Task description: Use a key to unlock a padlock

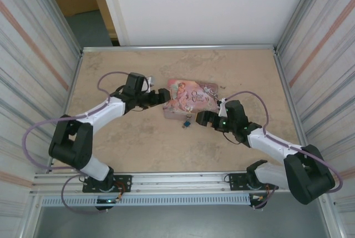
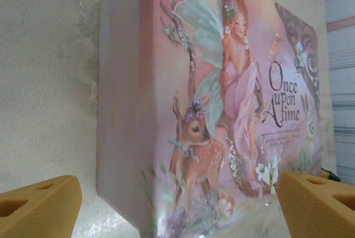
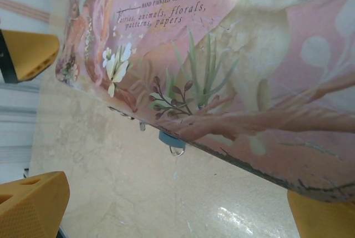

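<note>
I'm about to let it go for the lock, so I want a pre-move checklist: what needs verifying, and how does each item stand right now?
1. Left end effector open: ok, fingers wide, empty.
2. Right end effector open: ok, fingers wide, empty.
3. Padlock found: ok, at the pink tin's near edge.
4. Padlock free of the tin: cannot tell.
5. Key found: cannot tell.
6. Padlock steadied by an arm: not ok.
</note>
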`<act>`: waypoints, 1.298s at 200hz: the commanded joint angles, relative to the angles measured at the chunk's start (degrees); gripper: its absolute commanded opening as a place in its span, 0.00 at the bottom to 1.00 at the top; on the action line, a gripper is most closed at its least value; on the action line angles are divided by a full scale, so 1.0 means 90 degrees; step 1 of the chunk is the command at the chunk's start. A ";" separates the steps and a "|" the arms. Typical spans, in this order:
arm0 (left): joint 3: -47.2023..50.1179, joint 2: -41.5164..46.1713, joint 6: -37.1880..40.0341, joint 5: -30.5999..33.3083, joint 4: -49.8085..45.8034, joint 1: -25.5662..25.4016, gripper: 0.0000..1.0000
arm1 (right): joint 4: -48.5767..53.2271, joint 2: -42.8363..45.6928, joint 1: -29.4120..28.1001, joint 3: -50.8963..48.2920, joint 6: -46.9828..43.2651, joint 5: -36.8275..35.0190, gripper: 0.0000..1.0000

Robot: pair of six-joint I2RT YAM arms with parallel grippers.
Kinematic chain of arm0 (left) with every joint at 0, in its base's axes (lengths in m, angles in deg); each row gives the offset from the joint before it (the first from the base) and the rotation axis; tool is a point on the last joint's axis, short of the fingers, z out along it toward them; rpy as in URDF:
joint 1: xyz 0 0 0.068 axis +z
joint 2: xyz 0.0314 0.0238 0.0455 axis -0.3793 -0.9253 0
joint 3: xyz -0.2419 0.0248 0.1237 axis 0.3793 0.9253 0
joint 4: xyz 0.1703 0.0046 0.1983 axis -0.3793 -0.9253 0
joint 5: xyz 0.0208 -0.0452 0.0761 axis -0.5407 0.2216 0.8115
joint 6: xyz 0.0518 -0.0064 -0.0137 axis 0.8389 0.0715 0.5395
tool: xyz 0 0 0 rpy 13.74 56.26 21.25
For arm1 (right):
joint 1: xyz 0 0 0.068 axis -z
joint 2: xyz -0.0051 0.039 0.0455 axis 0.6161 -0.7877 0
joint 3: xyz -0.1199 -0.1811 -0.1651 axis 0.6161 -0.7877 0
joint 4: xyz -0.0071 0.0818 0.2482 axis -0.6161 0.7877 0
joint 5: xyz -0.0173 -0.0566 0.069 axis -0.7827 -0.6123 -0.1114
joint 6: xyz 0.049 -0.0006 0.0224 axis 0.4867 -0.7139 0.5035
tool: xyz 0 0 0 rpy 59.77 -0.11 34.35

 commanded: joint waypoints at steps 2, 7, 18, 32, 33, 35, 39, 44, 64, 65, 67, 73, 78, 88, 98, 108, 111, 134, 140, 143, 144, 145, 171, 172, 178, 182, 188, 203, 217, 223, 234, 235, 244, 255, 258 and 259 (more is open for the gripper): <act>-0.0280 -0.0357 0.0225 -0.0095 -0.0238 0.0041 0.91 | -0.0065 -0.0107 0.0076 0.0299 -0.0406 0.0167 0.99; -0.0292 -0.0427 0.0233 -0.0062 -0.0297 0.0041 0.91 | -0.0061 -0.0143 0.0097 0.0322 -0.0443 0.0184 0.99; -0.0298 -0.0553 0.0225 0.0016 -0.0417 0.0036 0.91 | -0.0051 -0.0202 0.0159 0.0350 -0.0529 0.0231 0.99; -0.0237 -0.0645 0.0225 0.0055 -0.0445 0.0041 0.91 | -0.0051 -0.0282 0.0221 0.0409 -0.0605 0.0287 0.99; -0.0228 -0.0656 0.0225 0.0060 -0.0450 0.0041 0.91 | -0.0051 -0.0284 0.0223 0.0409 -0.0613 0.0297 0.99; -0.0217 -0.0667 0.0225 0.0071 -0.0454 0.0041 0.91 | -0.0051 -0.0299 0.0237 0.0414 -0.0624 0.0310 0.99; -0.0188 -0.0682 0.0212 0.0091 -0.0455 0.0041 0.91 | -0.0051 -0.0313 0.0243 0.0426 -0.0639 0.0315 0.99; -0.0155 -0.0704 0.0213 0.0109 -0.0455 0.0041 0.91 | -0.0060 -0.0339 0.0253 0.0439 -0.0663 0.0336 0.99; -0.0014 -0.0735 0.0187 0.0224 -0.0483 0.0041 0.91 | -0.0099 -0.0431 0.0302 0.0484 -0.0754 0.0412 0.99; -0.0009 -0.0735 0.0181 0.0228 -0.0483 0.0041 0.91 | -0.0099 -0.0448 0.0310 0.0494 -0.0764 0.0422 0.99; 0.0007 -0.0730 0.0173 0.0235 -0.0484 0.0041 0.91 | -0.0099 -0.0457 0.0317 0.0496 -0.0774 0.0431 0.99; 0.0064 -0.0726 0.0154 0.0266 -0.0484 0.0032 0.91 | -0.0108 -0.0493 0.0339 0.0526 -0.0810 0.0460 0.99; 0.0103 -0.0719 0.0147 0.0294 -0.0484 0.0024 0.91 | -0.0109 -0.0527 0.0360 0.0545 -0.0838 0.0484 0.99; 0.0174 -0.0686 0.0137 0.0376 -0.0509 -0.0008 0.91 | -0.0109 -0.0603 0.0404 0.0610 -0.0896 0.0547 0.99; 0.0233 -0.0656 0.0131 0.0465 -0.0563 -0.0060 0.91 | -0.0118 -0.0679 0.0467 0.0679 -0.0962 0.0638 0.99; 0.0282 -0.0619 0.0147 0.0576 -0.0614 -0.0126 0.91 | -0.0128 -0.0781 0.0528 0.0753 -0.1061 0.0727 0.99; 0.0301 -0.0608 0.0147 0.0602 -0.0633 -0.0147 0.91 | -0.0137 -0.0810 0.0544 0.0780 -0.1098 0.0757 0.99; 0.0464 -0.0468 0.0035 0.0756 -0.0655 -0.0275 0.91 | -0.0206 -0.1084 0.0615 0.0998 -0.1406 0.0908 0.99; 0.0513 -0.0418 -0.0017 0.0817 -0.0658 -0.0304 0.91 | -0.0228 -0.1156 0.0633 0.1045 -0.1458 0.0930 0.99; 0.0542 -0.0384 -0.0042 0.0846 -0.0652 -0.0323 0.91 | -0.0253 -0.1194 0.0638 0.1066 -0.1483 0.0938 0.99; 0.0547 -0.0374 -0.0045 0.0861 -0.0651 -0.0332 0.91 | -0.0264 -0.1214 0.0637 0.1074 -0.1491 0.0945 0.99; 0.0555 -0.0364 -0.0057 0.0868 -0.0651 -0.0336 0.91 | -0.0275 -0.1229 0.0641 0.1078 -0.1501 0.0949 0.99; 0.0735 -0.0117 -0.0174 0.1078 -0.0635 -0.0514 0.92 | -0.0709 -0.1649 0.0731 0.1216 -0.1662 0.1201 0.99; 0.0741 -0.0109 -0.0175 0.1084 -0.0638 -0.0519 0.92 | -0.0732 -0.1662 0.0732 0.1223 -0.1664 0.1209 0.99; 0.0771 -0.0074 -0.0204 0.1089 -0.0640 -0.0544 0.92 | -0.0830 -0.1771 0.0749 0.1265 -0.1659 0.1259 0.99; 0.0792 -0.0051 -0.0222 0.1095 -0.0640 -0.0563 0.92 | -0.0884 -0.1825 0.0754 0.1304 -0.1666 0.1278 0.99; 0.0821 -0.0002 -0.0242 0.1103 -0.0640 -0.0579 0.92 | -0.0877 -0.1920 0.0774 0.1383 -0.1665 0.1297 0.99; 0.0879 0.0105 -0.0281 0.1156 -0.0659 -0.0594 0.92 | -0.0843 -0.2121 0.0781 0.1559 -0.1721 0.1354 0.99; 0.0897 0.0204 -0.0286 0.1203 -0.0674 -0.0594 0.92 | -0.0880 -0.2200 0.0781 0.1617 -0.1764 0.1372 0.99; 0.0888 0.0242 -0.0287 0.1201 -0.0688 -0.0594 0.92 | -0.0889 -0.2202 0.0774 0.1611 -0.1790 0.1370 0.99; 0.0868 0.0306 -0.0283 0.1192 -0.0708 -0.0594 0.92 | -0.0883 -0.2190 0.0781 0.1578 -0.1837 0.1345 0.99; 0.0866 0.0312 -0.0288 0.1190 -0.0708 -0.0594 0.92 | -0.0882 -0.2181 0.0776 0.1574 -0.1844 0.1344 0.99; 0.0843 0.0362 -0.0275 0.1168 -0.0709 -0.0594 0.92 | -0.0844 -0.2153 0.0789 0.1540 -0.1874 0.1309 0.99; 0.0800 0.0414 -0.0258 0.1145 -0.0726 -0.0588 0.92 | -0.0802 -0.2122 0.0794 0.1472 -0.1907 0.1304 0.99; 0.0782 0.0430 -0.0245 0.1141 -0.0738 -0.0585 0.92 | -0.0795 -0.2108 0.0796 0.1452 -0.1920 0.1304 0.99; 0.0779 0.0438 -0.0245 0.1140 -0.0743 -0.0584 0.92 | -0.0799 -0.2106 0.0794 0.1443 -0.1925 0.1304 0.99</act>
